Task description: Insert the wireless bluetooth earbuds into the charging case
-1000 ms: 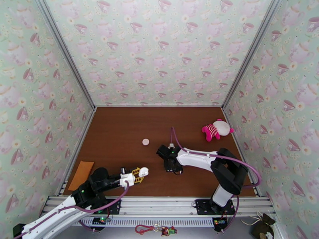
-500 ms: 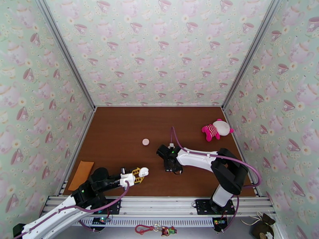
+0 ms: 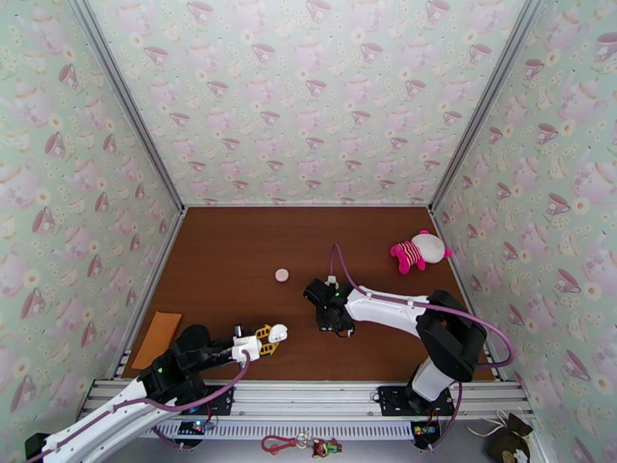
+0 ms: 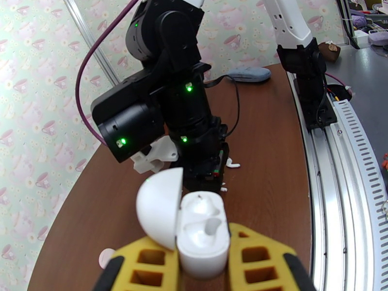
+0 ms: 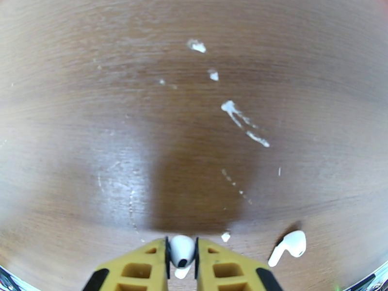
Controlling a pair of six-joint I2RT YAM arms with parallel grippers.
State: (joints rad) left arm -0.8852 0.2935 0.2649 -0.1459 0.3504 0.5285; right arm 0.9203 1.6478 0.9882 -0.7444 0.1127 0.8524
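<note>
- Right wrist: your right pincer (image 5: 182, 241), its arm (image 3: 386, 305) freshly shifted, pinches one earbud (image 5: 182, 249).
- Left pincer (image 4: 201, 250) still clamps the open charging case (image 4: 202, 224); insertion looks next.

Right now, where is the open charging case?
In the top view the charging case is clamped in the jaws of the left gripper near the front edge of the table, left of centre; the right gripper, pinching an earbud, is to the right of it.
</note>
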